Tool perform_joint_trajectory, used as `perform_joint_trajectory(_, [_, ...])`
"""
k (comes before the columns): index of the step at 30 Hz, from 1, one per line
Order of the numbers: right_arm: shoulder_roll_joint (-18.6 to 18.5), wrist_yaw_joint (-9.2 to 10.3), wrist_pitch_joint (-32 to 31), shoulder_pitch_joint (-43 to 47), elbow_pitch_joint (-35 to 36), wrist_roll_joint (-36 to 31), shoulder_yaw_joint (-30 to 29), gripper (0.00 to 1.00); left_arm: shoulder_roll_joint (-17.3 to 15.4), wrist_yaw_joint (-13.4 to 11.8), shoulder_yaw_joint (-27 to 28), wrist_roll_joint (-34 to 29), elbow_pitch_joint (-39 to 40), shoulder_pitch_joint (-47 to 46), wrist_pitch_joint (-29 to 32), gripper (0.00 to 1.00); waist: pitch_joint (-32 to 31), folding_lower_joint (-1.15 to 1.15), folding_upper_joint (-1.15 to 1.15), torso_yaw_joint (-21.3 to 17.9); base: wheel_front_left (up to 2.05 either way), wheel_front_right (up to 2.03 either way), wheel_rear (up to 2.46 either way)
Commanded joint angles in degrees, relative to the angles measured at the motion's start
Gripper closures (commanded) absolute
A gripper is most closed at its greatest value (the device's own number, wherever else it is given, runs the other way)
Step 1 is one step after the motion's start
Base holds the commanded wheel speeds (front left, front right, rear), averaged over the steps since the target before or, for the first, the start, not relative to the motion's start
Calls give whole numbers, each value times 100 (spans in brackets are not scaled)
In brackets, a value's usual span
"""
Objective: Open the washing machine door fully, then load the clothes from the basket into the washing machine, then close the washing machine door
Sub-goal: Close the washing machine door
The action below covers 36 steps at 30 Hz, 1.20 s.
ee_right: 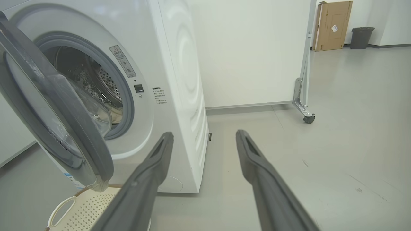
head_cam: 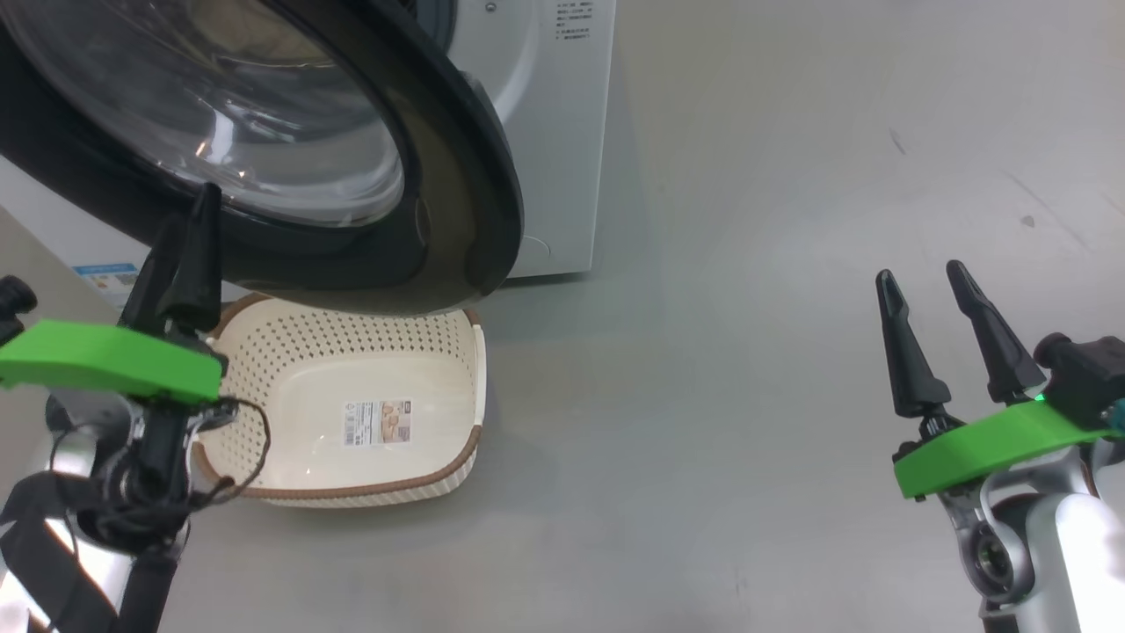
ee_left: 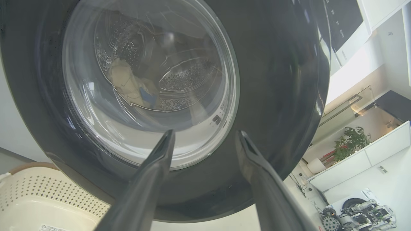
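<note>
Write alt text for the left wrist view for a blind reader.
The washing machine door, glossy black rim around clear glass, looms close beyond the open left gripper. Through the glass, pale cream clothes with a blue patch lie in the steel drum; the perforated cream basket shows at lower left.

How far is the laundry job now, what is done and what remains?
Done: the basket is empty; the clothes lie inside the drum. In hand: the open left gripper points at the washing machine door, which stands ajar. Left: closing that door.
</note>
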<state>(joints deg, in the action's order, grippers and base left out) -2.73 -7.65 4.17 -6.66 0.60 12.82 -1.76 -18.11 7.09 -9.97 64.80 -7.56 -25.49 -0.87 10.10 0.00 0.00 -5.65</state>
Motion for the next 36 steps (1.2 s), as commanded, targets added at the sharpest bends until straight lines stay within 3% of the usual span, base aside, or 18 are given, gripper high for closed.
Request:
perform_joint_trajectory(1, [-15,16,-19,-82,225,-42,70,0,-318,40,151,-171,127,-96,-110,0,-69,0,0,55,0,0,0])
perform_joint_trajectory(4, [-15,16,-68,1,274,-97,-9,0,-468,17,15,-725,-84,58,-510,0,-184,0,0,122,0,0,0])
perform_joint_trajectory(8, [-15,16,-139,130,364,-165,-60,0,-571,-312,-138,-1447,-167,287,-907,0,-280,0,0,196,0,0,0])
perform_joint_trajectory(16, [-15,16,-280,372,488,-337,-88,0,-668,-892,-366,-2259,39,863,-1161,0,-441,0,0,307,0,0,0])
perform_joint_trajectory(24, [-15,16,-318,557,554,-385,-157,0,-716,-1417,-532,-2789,548,1402,-1228,0,-528,0,0,327,0,0,0])
perform_joint_trajectory(36, [-15,16,-299,589,560,-394,-137,0,-733,-1672,-572,-2944,959,1793,-1263,0,-468,0,0,297,0,0,0])
